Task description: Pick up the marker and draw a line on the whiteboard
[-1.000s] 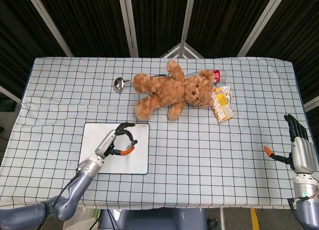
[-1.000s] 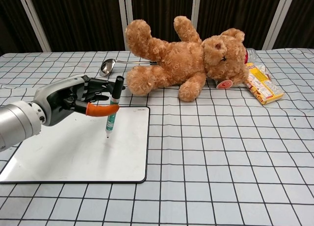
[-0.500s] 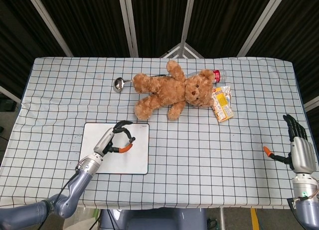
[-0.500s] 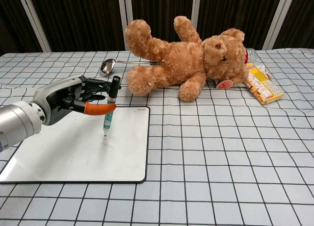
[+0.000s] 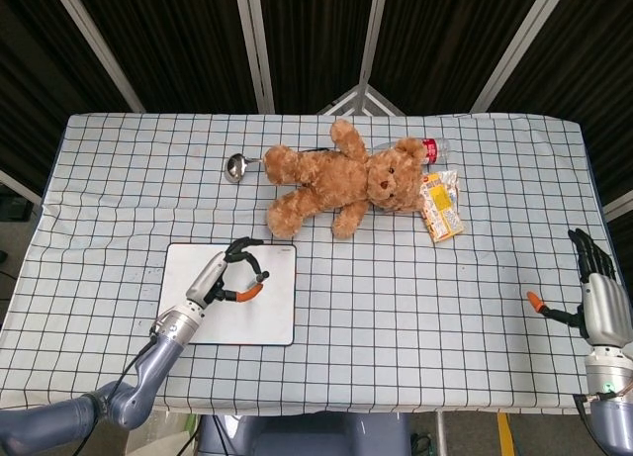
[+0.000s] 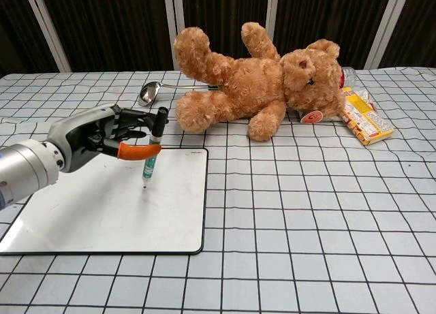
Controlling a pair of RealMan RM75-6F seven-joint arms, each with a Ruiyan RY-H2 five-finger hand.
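Note:
My left hand (image 6: 95,135) (image 5: 226,278) pinches a green-barrelled marker (image 6: 151,154) between its orange-tipped thumb and its dark fingers. The marker stands nearly upright, black cap end up. Its tip touches or hovers just over the whiteboard (image 6: 88,212) (image 5: 198,322) in its upper right part. No drawn line shows on the board. My right hand (image 5: 598,298) hangs off the table's right edge with its fingers spread and nothing in it; the chest view does not show it.
A brown teddy bear (image 6: 255,82) (image 5: 336,184) lies across the middle back of the checked tablecloth. Left of it rests a metal ladle (image 6: 151,90) (image 5: 237,165); right of it lie a yellow snack packet (image 6: 364,120) (image 5: 440,206) and a plastic bottle (image 5: 430,147).
My left hand has carried the marker a little left and toward the board's middle, its tip lowering to the board's surface. The right hand has drifted slightly at the table edge.

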